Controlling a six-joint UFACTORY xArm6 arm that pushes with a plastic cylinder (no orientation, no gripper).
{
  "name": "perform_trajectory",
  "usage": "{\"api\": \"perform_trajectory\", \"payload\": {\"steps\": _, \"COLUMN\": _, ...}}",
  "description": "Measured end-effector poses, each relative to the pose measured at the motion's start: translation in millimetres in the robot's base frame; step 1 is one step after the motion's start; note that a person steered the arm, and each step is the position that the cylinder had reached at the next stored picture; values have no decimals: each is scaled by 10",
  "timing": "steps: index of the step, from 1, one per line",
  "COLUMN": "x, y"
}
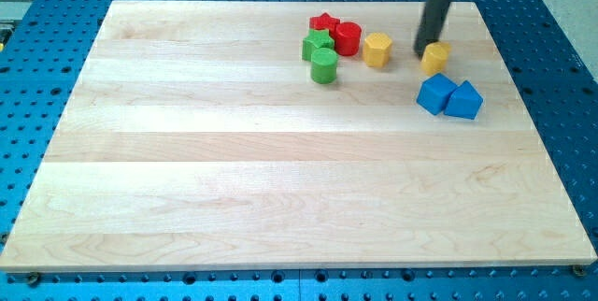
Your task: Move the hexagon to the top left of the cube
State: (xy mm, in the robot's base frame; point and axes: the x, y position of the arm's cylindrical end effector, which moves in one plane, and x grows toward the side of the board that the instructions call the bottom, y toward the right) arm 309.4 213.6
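A yellow hexagon (377, 50) lies near the top of the wooden board (234, 151). A blue cube (435, 93) lies to its lower right, touching a second blue block (464, 101) on its right. My tip (423, 53) is down on the board, right of the hexagon and above the cube. It touches the upper left side of a smaller yellow block (436, 57), whose shape I cannot make out. The rod rises out of the view's top.
Left of the hexagon is a tight cluster: a red star-like block (323, 24), a red cylinder (348, 37), a green star-like block (316, 46) and a green cylinder (323, 65). A blue perforated table (37, 105) surrounds the board.
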Motion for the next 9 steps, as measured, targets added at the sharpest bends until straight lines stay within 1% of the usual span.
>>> {"api": "perform_trajectory", "payload": {"steps": 1, "x": 251, "y": -56}}
{"api": "perform_trajectory", "payload": {"steps": 2, "x": -315, "y": -40}}
{"api": "perform_trajectory", "payload": {"steps": 3, "x": -402, "y": -566}}
{"api": "perform_trajectory", "payload": {"steps": 5, "x": -130, "y": -1080}}
{"api": "perform_trajectory", "payload": {"steps": 6, "x": 258, "y": -519}}
{"api": "perform_trajectory", "payload": {"steps": 7, "x": -61, "y": -835}}
{"api": "perform_trajectory", "payload": {"steps": 8, "x": -151, "y": -1308}}
{"api": "perform_trajectory", "payload": {"steps": 9, "x": 252, "y": -979}}
